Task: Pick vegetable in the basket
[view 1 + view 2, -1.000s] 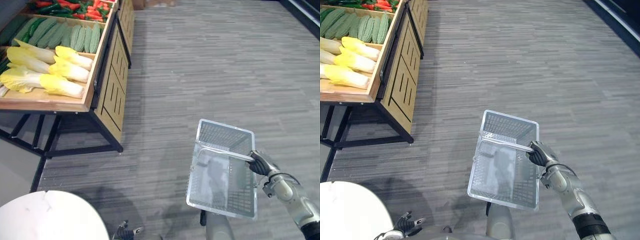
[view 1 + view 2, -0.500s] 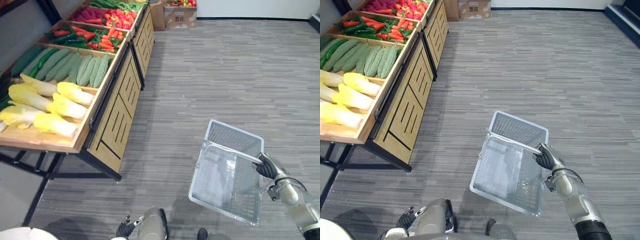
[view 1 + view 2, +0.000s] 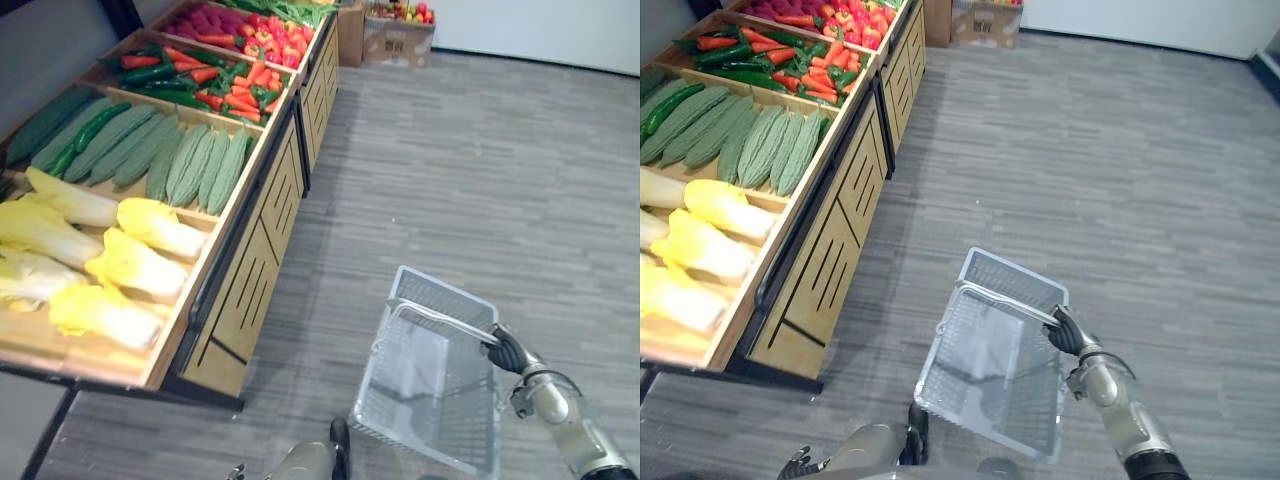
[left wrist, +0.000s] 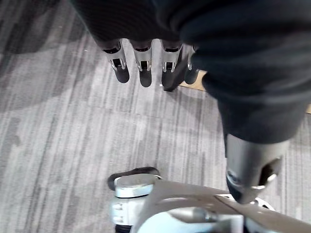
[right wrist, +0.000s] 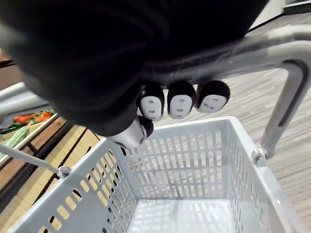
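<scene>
In the left eye view, the right hand (image 3: 503,350) held the curved handle (image 3: 440,316) of a pale grey plastic mesh basket (image 3: 425,395). The basket hung over the grey striped floor (image 3: 520,170), near the front of a slanted wooden produce stand (image 3: 250,285). In the stand's nearest compartment lay yellow-and-white leafy cabbages (image 3: 135,265). Beyond them lay bumpy green bitter gourds (image 3: 200,165), and further back orange carrots mixed with peppers (image 3: 235,85).

In the right eye view, the basket was empty, and every vegetable lay in the stand, well apart from it.

In the left wrist view, the left hand (image 4: 143,68) hung over the floor with its fingers straight and relaxed, holding nothing.

In the right wrist view, the right hand's white-padded fingers (image 5: 180,104) were curled tightly round the handle, with the basket's bare slotted wall showing below them.

The cabbages were probably light for their bulk, with soft outer leaves that would bruise or tear, so the firm white base looked the safer place to take hold. The gourds seemed stiff and ridged, and a wrap around the middle should hold one without slipping. The free left hand looked the one to do the picking.
</scene>
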Motion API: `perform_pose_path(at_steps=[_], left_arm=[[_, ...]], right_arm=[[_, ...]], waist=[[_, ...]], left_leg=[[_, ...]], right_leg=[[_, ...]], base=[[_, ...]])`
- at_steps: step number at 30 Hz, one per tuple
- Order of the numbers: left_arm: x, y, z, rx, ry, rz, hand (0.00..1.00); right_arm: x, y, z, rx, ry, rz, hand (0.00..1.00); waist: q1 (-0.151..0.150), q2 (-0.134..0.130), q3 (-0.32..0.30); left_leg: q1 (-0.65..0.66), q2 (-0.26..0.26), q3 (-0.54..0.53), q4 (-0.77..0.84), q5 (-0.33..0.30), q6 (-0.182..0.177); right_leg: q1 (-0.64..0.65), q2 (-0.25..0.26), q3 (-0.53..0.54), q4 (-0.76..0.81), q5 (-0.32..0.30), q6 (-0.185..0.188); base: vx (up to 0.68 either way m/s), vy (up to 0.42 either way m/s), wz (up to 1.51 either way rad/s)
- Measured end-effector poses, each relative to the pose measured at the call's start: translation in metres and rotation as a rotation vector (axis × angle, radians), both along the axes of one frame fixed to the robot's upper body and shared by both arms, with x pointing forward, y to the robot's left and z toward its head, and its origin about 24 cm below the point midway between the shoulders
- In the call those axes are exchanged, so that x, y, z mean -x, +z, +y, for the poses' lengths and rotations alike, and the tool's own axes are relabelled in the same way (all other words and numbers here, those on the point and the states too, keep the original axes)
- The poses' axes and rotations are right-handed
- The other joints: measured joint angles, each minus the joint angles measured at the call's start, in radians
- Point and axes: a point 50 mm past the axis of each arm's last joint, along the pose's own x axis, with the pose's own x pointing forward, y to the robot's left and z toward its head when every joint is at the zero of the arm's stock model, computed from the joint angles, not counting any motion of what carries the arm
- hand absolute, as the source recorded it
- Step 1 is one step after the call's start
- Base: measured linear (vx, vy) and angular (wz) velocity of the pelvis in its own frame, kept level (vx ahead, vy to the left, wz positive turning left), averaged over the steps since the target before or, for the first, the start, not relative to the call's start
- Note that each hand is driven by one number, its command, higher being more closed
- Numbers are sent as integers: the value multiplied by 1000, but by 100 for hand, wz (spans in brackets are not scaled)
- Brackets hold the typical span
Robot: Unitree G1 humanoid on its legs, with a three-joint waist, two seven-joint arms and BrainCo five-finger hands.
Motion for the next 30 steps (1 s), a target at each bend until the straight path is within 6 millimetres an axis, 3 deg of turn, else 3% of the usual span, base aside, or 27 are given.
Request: perform_pose_path(at_steps=[1, 2, 3, 4, 5, 7, 8, 10, 11, 12, 15, 16, 18, 19, 21, 23, 24, 25, 27, 29, 30], left_arm=[[-1, 0, 1, -8, -17, 8, 0], [-2, 1, 1, -13, -22, 7, 0], [-5, 2, 2, -17, -29, -4, 0], [-8, 2, 2, -18, -29, -15, 0], [-21, 4, 1, -16, -34, -49, 0], [-30, 6, -1, -14, -38, -73, 0], [-33, 7, 0, -15, -34, -91, 0], [-32, 8, 2, -19, -25, -90, 0], [-31, 8, 2, -20, -22, -88, 0], [-24, 7, 6, -29, -3, -73, 0], [-9, 6, 15, -49, 36, -40, 0], [-6, 5, 16, -47, 44, -18, 0], [-5, -1, -5, 10, 60, -10, 0], [-4, -3, -10, 25, 69, -6, 0], [-3, -3, -8, 23, 101, -7, 0], [-3, -2, -5, 26, 143, -19, 0], [-5, -2, -4, 26, 157, -28, 0], [-7, -1, -3, 24, 158, -33, 0], [-17, 1, -1, 19, 149, -54, 0], [-22, 2, -2, 15, 132, -70, 0], [-26, 3, -1, 5, 102, -69, 0]], right_arm=[[2, -2, 4, -12, 9, 3, 100], [3, -2, 5, -13, 15, 4, 100], [5, -3, 6, -15, 17, 7, 100], [6, -3, 5, -15, 14, 8, 100], [9, -1, 0, -12, -8, 1, 100], [9, 1, -6, -7, -31, -5, 100], [11, 2, -14, 1, -71, -5, 100], [11, 3, -20, 7, -97, -7, 100], [11, 3, -20, 7, -99, -6, 100], [12, 2, -20, 5, -102, -2, 100], [18, -3, -17, -3, -100, 14, 100], [21, -3, -20, 2, -110, 20, 100], [18, -1, -25, 15, -125, 16, 100], [15, 0, -24, 14, -126, 11, 100], [16, 0, -25, 8, -131, 11, 100], [16, 0, -27, 8, -141, 10, 100], [18, 1, -31, 10, -158, 8, 100], [21, 1, -36, 12, -180, 7, 100], [31, 2, -54, 12, -277, -11, 100], [43, -4, -67, -9, -359, 7, 100], [54, -11, -72, -26, -421, 27, 100]], waist=[[-13, 5, 2], [-14, 11, 4], [-29, 18, 5], [-39, 21, 1], [-66, 20, -3], [-71, 20, -3], [-69, 25, -3], [-66, 28, -2], [-65, 27, -1], [-57, 26, -1], [-43, -16, -26], [-51, -21, -31], [-39, 54, -44], [-38, 66, -45], [-45, 60, -42], [-51, 46, -37], [-51, 38, -33], [-51, 21, -29], [-78, 36, -32], [-101, 51, -31], [-109, 52, -34]], left_leg=[[66, -2, -23, -9, -17, 6], [103, -3, -44, -18, -28, 7], [166, -4, -72, -44, -36, 14], [190, -4, -99, -55, -40, 16], [224, -5, -179, -63, -51, 20], [238, -3, -224, -58, -57, 18], [251, 10, -287, -31, -77, -7], [257, 32, -349, 6, -124, -35], [259, 36, -358, 11, -132, -39], [268, 50, -397, 35, -161, -66], [267, 67, -495, 96, -219, -149], [266, 84, -536, 126, -242, -172], [226, 171, -597, 189, -229, -186], [204, 195, -620, 211, -191, -191], [160, 206, -631, 262, -107, -188], [104, 216, -571, 335, 7, -187], [74, 239, -484, 362, 81, -193], [49, 269, -386, 368, 68, -183], [-11, 343, -100, 306, 41, -165], [-33, 356, 100, 201, 77, -152], [-29, 352, 172, 138, 85, -165]], right_leg=[[-57, 3, -37, 141, -33, -56], [-77, 2, -64, 179, -61, -103], [-116, -9, -113, 186, -116, -189], [-139, -15, -140, 161, -146, -234], [-203, -10, -156, 14, -209, -249], [-225, 1, -136, -132, -217, -250], [-228, 25, -70, -392, -209, -239], [-238, 30, -11, -558, -190, -220], [-238, 29, -4, -580, -187, -216], [-236, 20, 7, -658, -176, -199], [-209, -4, 12, -763, -132, -175], [-198, 6, 2, -739, -54, -101], [-185, 67, -106, -673, -110, -155], [-184, 82, -147, -638, -142, -185], [-165, 83, -209, -613, -168, -223], [-113, 74, -266, -637, -181, -244], [-67, 64, -303, -676, -185, -249], [-36, 53, -336, -711, -186, -252], [18, 33, -452, -768, -187, -252], [48, 28, -547, -791, -188, -250], [60, 23, -599, -792, -200, -233]], base=[[446, 66, 40], [437, 49, 59], [356, 30, 61], [520, 0, 125], [429, -36, 122], [417, -95, 128], [422, -147, 130], [425, -187, 115], [428, -245, 96], [437, -315, 90], [457, -433, 114], [464, -518, 136], [399, -464, 101], [349, -441, 71], [283, -434, 78], [266, -457, 94], [188, -306, 107], [166, -252, 111], [113, -157, 140], [26, 1, 155], [-4, 53, 150]])
